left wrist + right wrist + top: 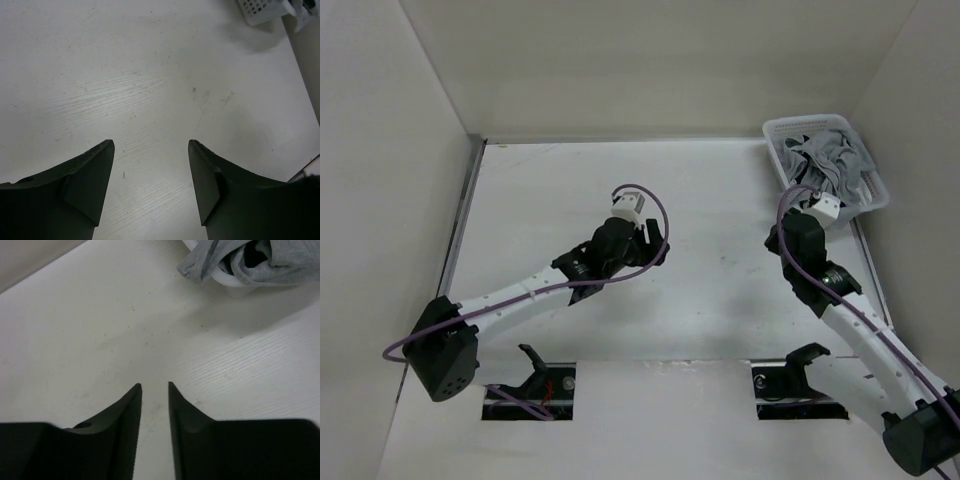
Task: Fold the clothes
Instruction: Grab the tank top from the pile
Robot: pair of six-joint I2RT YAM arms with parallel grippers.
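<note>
The grey clothes (825, 155) lie bunched in a white basket (775, 130) at the far right corner of the tabletop (720, 200), close to the right wall. In the right wrist view a fold of the fabric (235, 260) spills over the basket's near rim (231, 281) and hangs towards the tabletop. The right tool (820, 205) sits just in front of the basket, pointing away from it. Its fingers (131, 405) are drawn near each other with a narrow strip of bare tabletop showing between them, and they pinch nothing and touch no cloth. The left tool (635, 205) hangs over the middle of the tabletop, well apart from the basket. Its wrist view shows the tool (150, 145) spread wide and empty above the scuffed white surface (150, 75), with a corner of the basket (257, 12) at the top right edge.
</note>
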